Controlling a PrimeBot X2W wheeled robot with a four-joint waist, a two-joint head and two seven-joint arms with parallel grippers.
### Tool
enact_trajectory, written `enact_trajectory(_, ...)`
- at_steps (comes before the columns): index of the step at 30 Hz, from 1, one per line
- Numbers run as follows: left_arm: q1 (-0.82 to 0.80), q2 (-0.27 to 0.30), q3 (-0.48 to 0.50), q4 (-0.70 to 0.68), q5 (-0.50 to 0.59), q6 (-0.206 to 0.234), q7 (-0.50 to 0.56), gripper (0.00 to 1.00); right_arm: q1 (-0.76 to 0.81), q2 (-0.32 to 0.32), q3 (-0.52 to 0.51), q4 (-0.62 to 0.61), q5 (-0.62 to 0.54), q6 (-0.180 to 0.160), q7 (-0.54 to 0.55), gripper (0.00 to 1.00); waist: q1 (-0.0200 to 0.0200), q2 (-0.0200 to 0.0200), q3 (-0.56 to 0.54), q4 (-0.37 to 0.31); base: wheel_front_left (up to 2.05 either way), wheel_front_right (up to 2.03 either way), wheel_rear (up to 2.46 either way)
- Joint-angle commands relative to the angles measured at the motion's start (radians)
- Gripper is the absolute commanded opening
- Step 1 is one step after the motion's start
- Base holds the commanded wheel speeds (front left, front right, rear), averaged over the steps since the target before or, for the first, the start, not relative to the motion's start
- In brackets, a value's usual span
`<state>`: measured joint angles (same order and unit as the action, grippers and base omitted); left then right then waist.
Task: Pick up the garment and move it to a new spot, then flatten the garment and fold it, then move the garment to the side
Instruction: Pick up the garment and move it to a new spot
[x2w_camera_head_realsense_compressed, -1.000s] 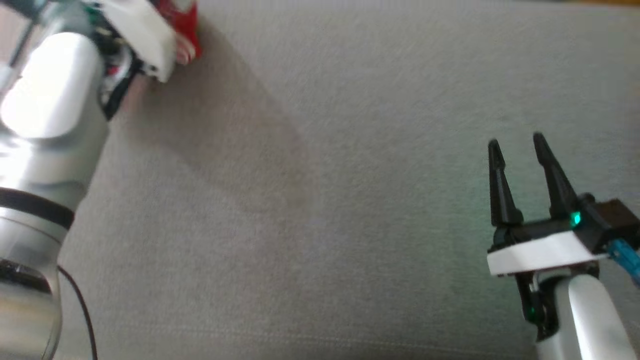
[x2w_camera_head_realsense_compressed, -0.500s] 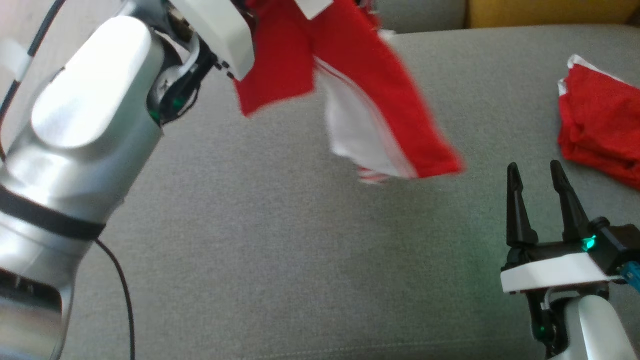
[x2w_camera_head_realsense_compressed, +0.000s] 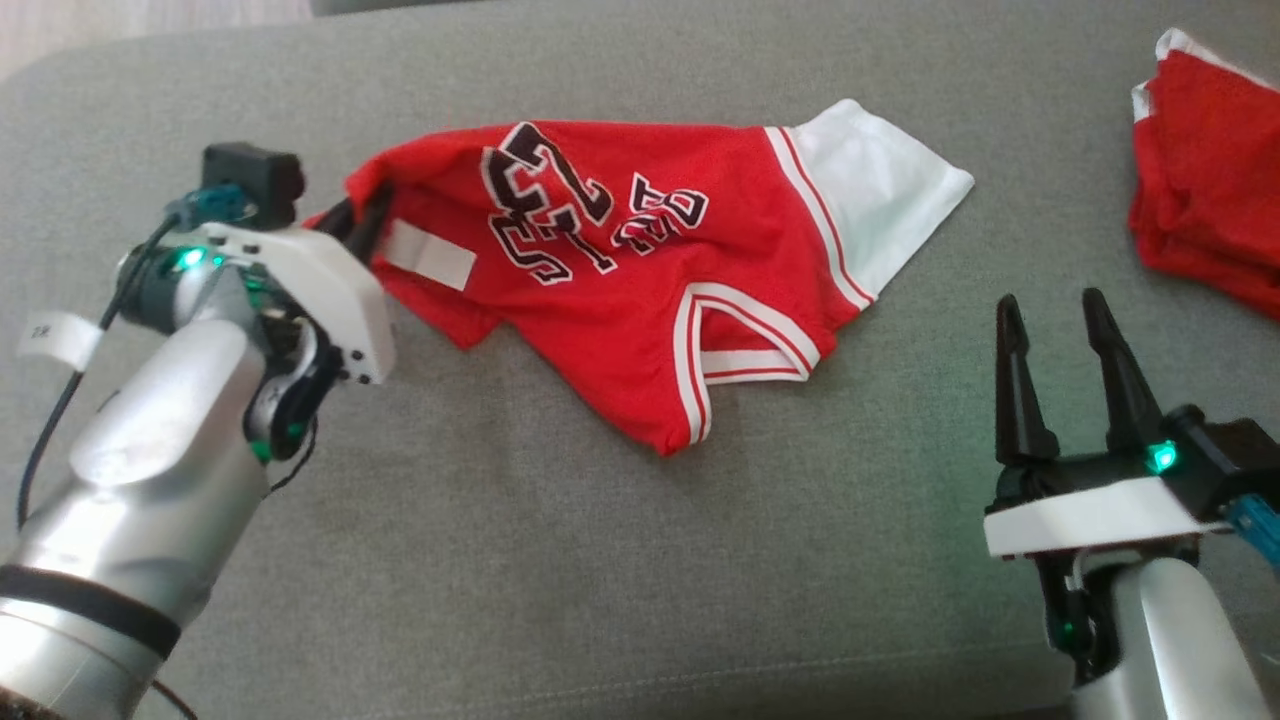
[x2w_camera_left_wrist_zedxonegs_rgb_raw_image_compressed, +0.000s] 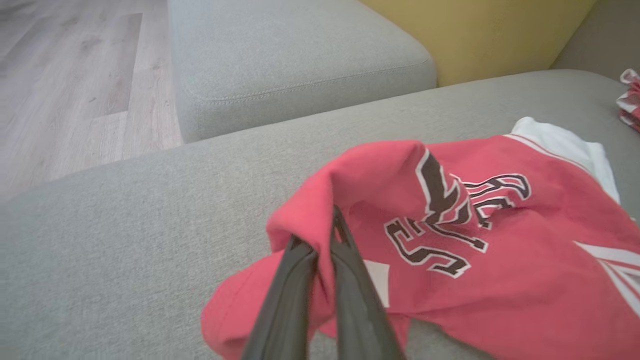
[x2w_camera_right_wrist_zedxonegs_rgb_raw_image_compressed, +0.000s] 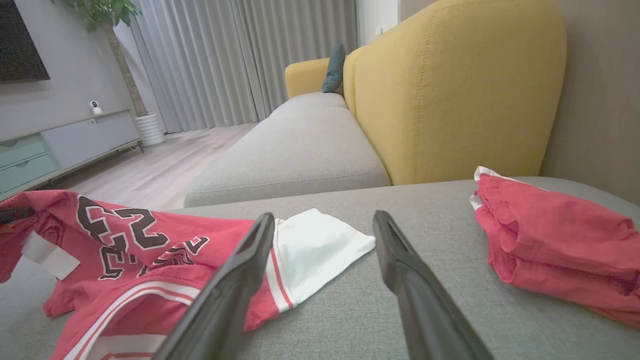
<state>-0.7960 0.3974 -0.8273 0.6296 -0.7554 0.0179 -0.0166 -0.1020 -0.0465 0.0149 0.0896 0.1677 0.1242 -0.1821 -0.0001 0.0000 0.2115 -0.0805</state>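
Lowered from mid-air, our left gripper (x2w_camera_head_realsense_compressed: 362, 212) stays clamped on an edge of the red mesh basketball jersey (x2w_camera_head_realsense_compressed: 620, 300), now sprawled crumpled on the grey fabric cushion (x2w_camera_head_realsense_compressed: 500, 520) at ten o'clock from our spread-fingered right gripper (x2w_camera_head_realsense_compressed: 1050, 305), so we judge flattening comes next.

Bare cushion (x2w_camera_head_realsense_compressed: 900, 400) gives free passage between garment (x2w_camera_head_realsense_compressed: 620, 290) and right gripper (x2w_camera_head_realsense_compressed: 1048, 300).

A: garment (x2w_camera_head_realsense_compressed: 600, 330) colours?
B: red. black characters edged white, white stripe trim, one white end panel, white tag.
A: rest?
B: sofa seat (x2w_camera_head_realsense_compressed: 560, 560) plain grey, backrest (x2w_camera_right_wrist_zedxonegs_rgb_raw_image_compressed: 450, 90) yellow. second cloth pile (x2w_camera_head_realsense_compressed: 1210, 200) red, white edge. fingers (x2w_camera_head_realsense_compressed: 1015, 400) black, wrist housings white, green LEDs.
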Motion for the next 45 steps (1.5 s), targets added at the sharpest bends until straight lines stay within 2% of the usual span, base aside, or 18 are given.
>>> enact_trajectory(1,-0.055,0.042,0.05,-0.007,-0.002,0.006,-0.02,0.0,-0.032,-0.004,0.026,-0.023,0.007,0.007,-0.012,1.0,0.0001,0.0,0.011,-0.003,0.0,0.0,0.0)
enact_trajectory(5,-0.046,0.032,0.053,0.057,-0.009,0.003,-0.045,0.02,-0.043,-0.004,0.031,-0.009,0.005,0.007,-0.016,1.0,0.0001,0.0,0.02,-0.002,0.0,0.0,0.0)
enact_trajectory(7,-0.046,0.025,0.052,0.077,-0.008,-0.003,-0.065,0.56,-0.046,-0.004,0.032,-0.002,0.004,0.007,-0.017,1.0,0.0001,0.0,0.021,0.0,0.0,0.0,0.0)
enact_trajectory(8,-0.046,0.021,0.053,0.083,-0.008,-0.006,-0.081,1.0,-0.047,-0.004,0.032,0.002,0.003,0.007,-0.017,1.0,0.0001,0.0,0.02,0.002,0.0,0.0,0.0)
enact_trajectory(14,-0.014,-0.001,0.056,0.082,0.003,-0.017,-0.195,1.0,-0.046,-0.004,0.031,0.029,0.002,0.007,-0.019,1.0,0.0001,0.0,-0.015,0.023,0.0,0.0,0.0)
enact_trajectory(17,0.033,-0.003,0.073,0.046,0.006,-0.009,-0.229,1.0,-0.04,-0.004,0.029,0.039,0.001,0.007,-0.019,1.0,0.0001,0.0,-0.039,0.037,0.0,0.0,0.0)
enact_trajectory(20,0.103,-0.001,0.103,-0.017,0.019,0.024,-0.242,1.0,-0.032,-0.004,0.024,0.046,-0.001,0.007,-0.019,1.0,0.0001,0.0,-0.065,0.052,0.0,0.0,0.0)
enact_trajectory(25,0.276,-0.017,0.242,-0.22,0.077,0.114,-0.245,1.0,-0.017,-0.004,0.011,0.054,-0.006,0.007,-0.02,1.0,0.0001,0.0,-0.104,0.079,0.0,0.0,0.0)
enact_trajectory(26,0.276,-0.017,0.242,-0.22,0.077,0.114,-0.245,1.0,-0.017,-0.004,0.011,0.054,-0.006,0.007,-0.02,1.0,0.0001,0.0,-0.104,0.079,0.0,0.0,0.0)
enact_trajectory(29,0.396,-0.048,0.312,-0.33,0.122,0.15,-0.245,1.0,-0.006,-0.004,0.005,0.058,-0.007,0.007,-0.02,1.0,0.0001,0.0,-0.126,0.095,0.0,0.0,0.0)
enact_trajectory(34,0.579,-0.123,0.413,-0.474,0.202,0.182,-0.245,1.0,0.011,-0.004,0.007,0.074,0.003,0.007,-0.035,1.0,0.0001,0.0,-0.157,0.11,0.0,0.0,0.0)
enact_trajectory(37,0.639,-0.155,0.44,-0.511,0.242,0.181,-0.245,1.0,0.021,-0.004,0.01,0.085,0.005,0.007,-0.046,1.0,0.0001,0.0,-0.168,0.114,0.0,0.0,0.0)
enact_trajectory(45,0.715,-0.21,0.476,-0.511,0.305,0.141,-0.245,1.0,0.049,-0.004,0.019,0.111,0.008,0.007,-0.065,1.0,0.0001,0.0,-0.196,0.117,0.0,0.0,0.0)
